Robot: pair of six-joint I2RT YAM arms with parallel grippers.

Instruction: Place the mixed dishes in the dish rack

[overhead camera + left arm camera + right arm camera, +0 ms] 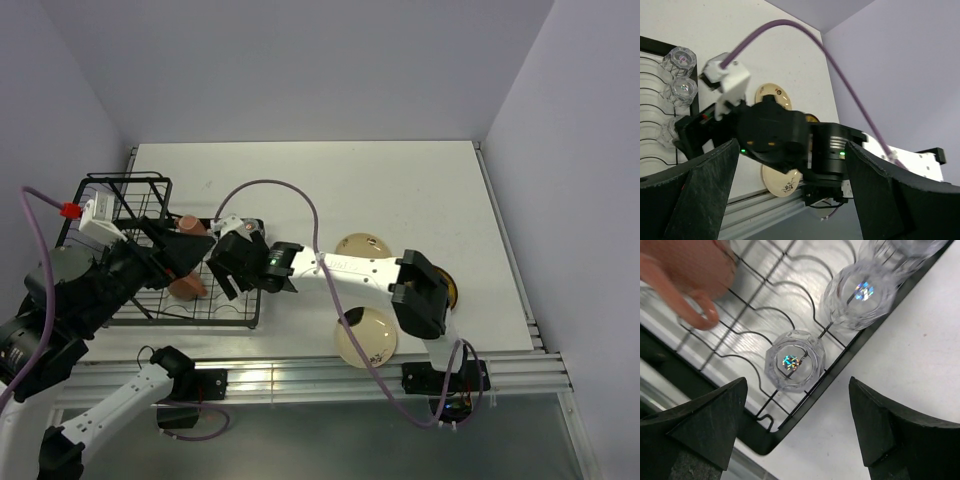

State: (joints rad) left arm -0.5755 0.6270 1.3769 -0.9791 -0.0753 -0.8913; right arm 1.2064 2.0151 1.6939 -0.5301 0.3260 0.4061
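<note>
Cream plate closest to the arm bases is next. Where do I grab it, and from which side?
Pinch the cream floral plate by its near rim, coming in low from the near side. It lies flat, so only the rim offers a bite, and that edge seems to overhang the table. Avoid the purple cable crossing its left.

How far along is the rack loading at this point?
Done: three glasses and two mugs sit in the rack. In hand: nothing. The right gripper is open over the nearest glass, and the left gripper is open over the rack. Left: two cream plates and the ornate plate lie on the table. I cannot make out the bowl.
</note>
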